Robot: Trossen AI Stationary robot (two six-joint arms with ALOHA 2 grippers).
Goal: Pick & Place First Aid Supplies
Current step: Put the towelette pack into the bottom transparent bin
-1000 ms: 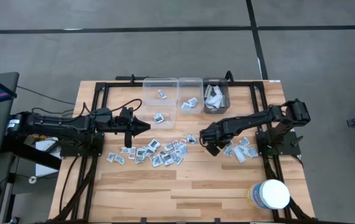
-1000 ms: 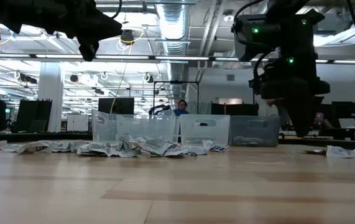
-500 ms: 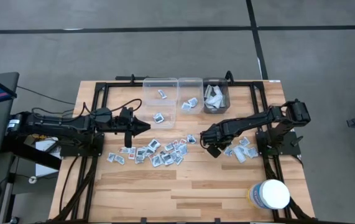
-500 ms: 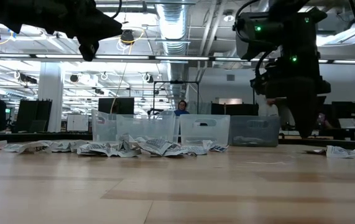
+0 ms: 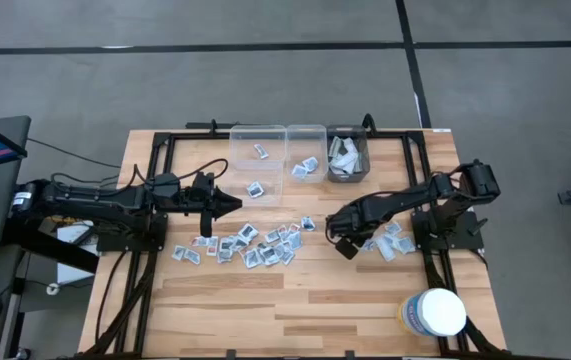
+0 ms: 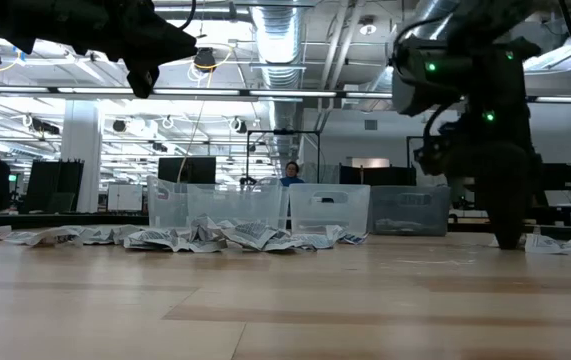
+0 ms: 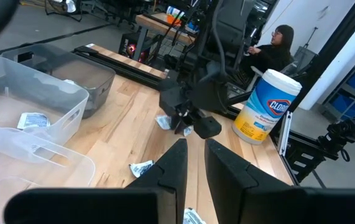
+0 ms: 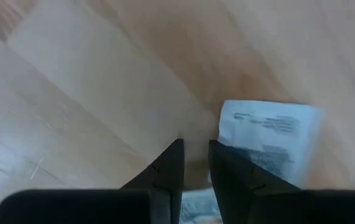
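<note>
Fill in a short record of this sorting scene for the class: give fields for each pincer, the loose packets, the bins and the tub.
left pincer: raised above the table, near the bins, holding nothing
right pincer: down at the table, fingers narrowly apart, beside a packet
loose packets: scattered mid-table
bins: three in a row at the far edge and one in front of the left one, each holding supplies
tub: near right corner

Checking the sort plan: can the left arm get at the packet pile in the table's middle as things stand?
Probably yes. The left claw hangs just beside the packet pile, nothing lies between them, and the right claw is low at the smaller packet cluster, apart.
</note>
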